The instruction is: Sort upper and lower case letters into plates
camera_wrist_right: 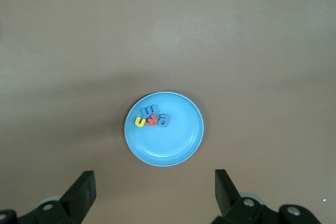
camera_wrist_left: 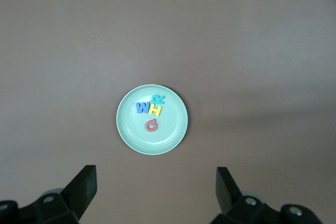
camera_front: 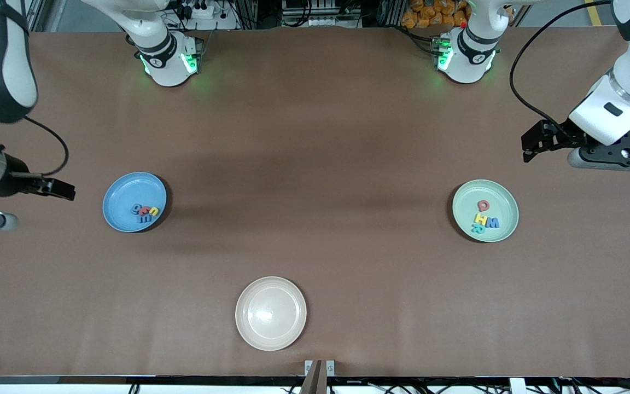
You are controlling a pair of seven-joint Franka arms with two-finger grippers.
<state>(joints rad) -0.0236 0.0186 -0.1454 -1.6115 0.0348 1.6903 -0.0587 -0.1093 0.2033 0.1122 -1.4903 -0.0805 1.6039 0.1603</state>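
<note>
Four letters (camera_front: 145, 212) are seen in the blue plate (camera_front: 121, 192), four more letters (camera_front: 484, 218) in the mint plate (camera_front: 498, 192). The left end effector (camera_front: 531, 146) is held apart at the mint plate's one o'clock; the right end effector (camera_front: 58, 189), likewise apart, at the blue plate's nine o'clock.

Left arm: enters at the upper right of the front view, left gripper (camera_front: 534, 143) raised at the right edge, fingers (camera_wrist_left: 84, 184) spread wide, holding nothing. Right arm: at the left edge, right gripper (camera_front: 60, 189) raised, fingers (camera_wrist_right: 83, 191) likewise spread, holding nothing.
</note>
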